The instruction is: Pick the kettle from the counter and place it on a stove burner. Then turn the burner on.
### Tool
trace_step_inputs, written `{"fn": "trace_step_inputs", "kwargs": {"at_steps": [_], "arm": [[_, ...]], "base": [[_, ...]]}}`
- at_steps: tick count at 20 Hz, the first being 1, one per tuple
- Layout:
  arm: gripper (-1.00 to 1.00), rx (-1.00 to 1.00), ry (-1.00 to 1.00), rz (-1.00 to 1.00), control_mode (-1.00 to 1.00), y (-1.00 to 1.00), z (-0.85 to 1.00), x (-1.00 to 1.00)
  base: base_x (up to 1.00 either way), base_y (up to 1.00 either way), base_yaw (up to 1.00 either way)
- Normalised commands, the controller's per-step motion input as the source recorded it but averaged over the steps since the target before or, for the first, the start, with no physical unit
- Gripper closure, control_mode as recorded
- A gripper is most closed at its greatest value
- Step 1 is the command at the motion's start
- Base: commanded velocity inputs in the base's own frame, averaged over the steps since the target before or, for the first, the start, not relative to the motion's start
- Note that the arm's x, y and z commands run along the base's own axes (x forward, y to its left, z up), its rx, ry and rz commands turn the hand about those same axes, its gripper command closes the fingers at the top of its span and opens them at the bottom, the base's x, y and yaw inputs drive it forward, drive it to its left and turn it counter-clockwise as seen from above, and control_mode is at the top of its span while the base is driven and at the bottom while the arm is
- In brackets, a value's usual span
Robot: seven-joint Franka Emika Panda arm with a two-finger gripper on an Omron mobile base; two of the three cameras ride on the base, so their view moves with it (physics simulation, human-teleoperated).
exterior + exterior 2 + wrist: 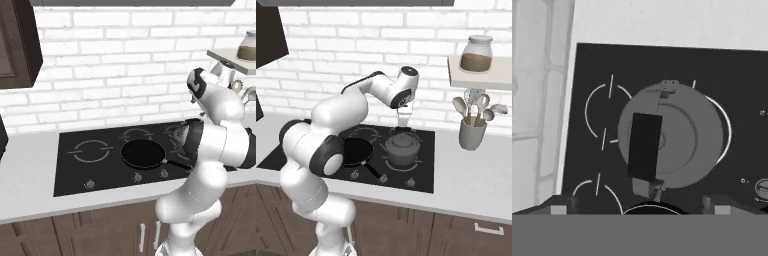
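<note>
The kettle [402,147] is sitting on a burner of the black stove [423,177], toward its right side, with the counter [476,185] running pale on either side. From the hand camera, the kettle [677,137] is lying off-centre over its burner ring, its dark handle crossing the lid. The gripper [403,120] is hanging just above the kettle, pointing straight down, its fingers clear of the handle and spread apart, holding nothing. Beside the kettle to the left, the black frying pan [357,151] is resting on the stove with its handle reaching toward the front knobs [383,178]. On the counter to the right, a grey utensil cup [472,134] is standing full of spoons, under a shelf carrying a glass jar [476,54].
</note>
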Motion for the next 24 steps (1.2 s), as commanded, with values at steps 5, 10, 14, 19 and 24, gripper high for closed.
{"fn": "trace_step_inputs", "kwargs": {"at_steps": [5,10,14,19,24], "arm": [[-1.00,-0.06,0.00,0.20,-1.00,-0.92,0.02,-1.00],[-1.00,-0.02,0.00,0.32,-1.00,-0.85,-0.19,-1.00],[-1.00,-0.06,0.00,0.73,-1.00,-0.25,-0.58,-0.77],[-1.00,-0.15,0.00,0.92,-1.00,0.03,-0.88,-0.25],[-1.00,-0.19,0.04,0.59,-1.00,0.24,-0.92,0.00]], "base": [[0.00,0.00,0.00],[0.00,0.00,0.00],[0.00,0.00,0.00],[0.00,0.00,0.00],[0.00,0.00,0.00]]}}
